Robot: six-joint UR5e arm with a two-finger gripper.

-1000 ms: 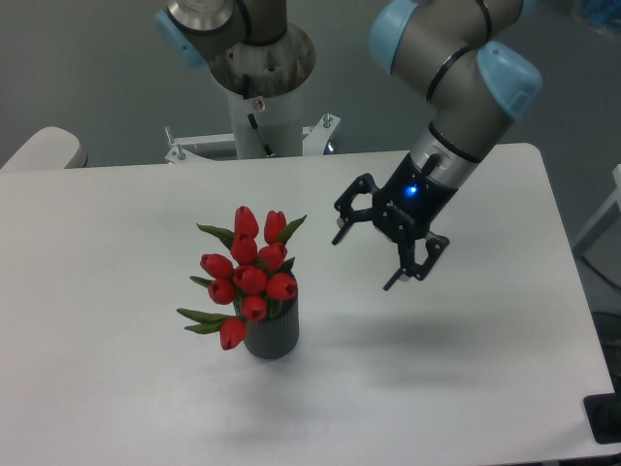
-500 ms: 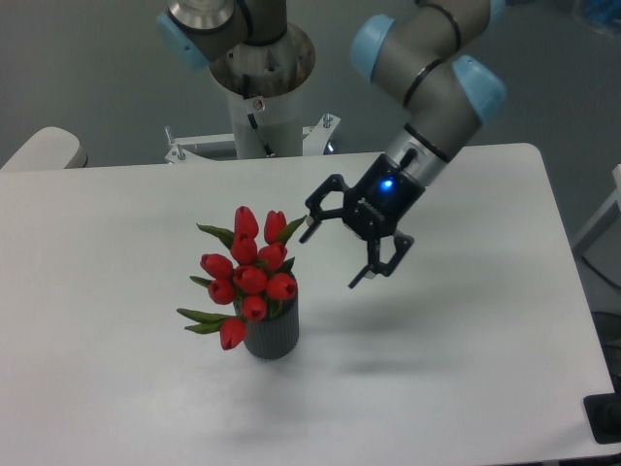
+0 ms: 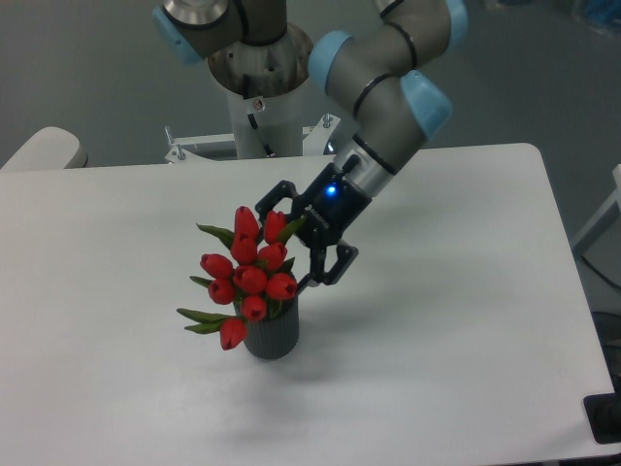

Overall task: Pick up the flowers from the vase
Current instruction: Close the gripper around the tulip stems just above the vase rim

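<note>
The flowers [image 3: 250, 275], a bunch of closed red tulip buds with dark green pointed leaves, stand in the vase [image 3: 272, 337], a small dark grey ribbed cylinder left of the table's middle. My gripper [image 3: 284, 245] hangs open just right of the bunch, at the height of the upper buds. One finger reaches beside the topmost buds and the other ends close to the lower right bud. Whether the fingers touch the flowers cannot be told. Nothing is held between them.
The arm's base column [image 3: 260, 97] rises behind the table's far edge. The white table [image 3: 466, 291] has its right edge near x 600, with a dark object [image 3: 604, 419] at the lower right corner. A pale rounded object [image 3: 39, 148] sits at far left.
My gripper has swept left across the table, from well right of the vase to right beside the tulip buds. It has stayed open. Flowers and vase have not moved.
</note>
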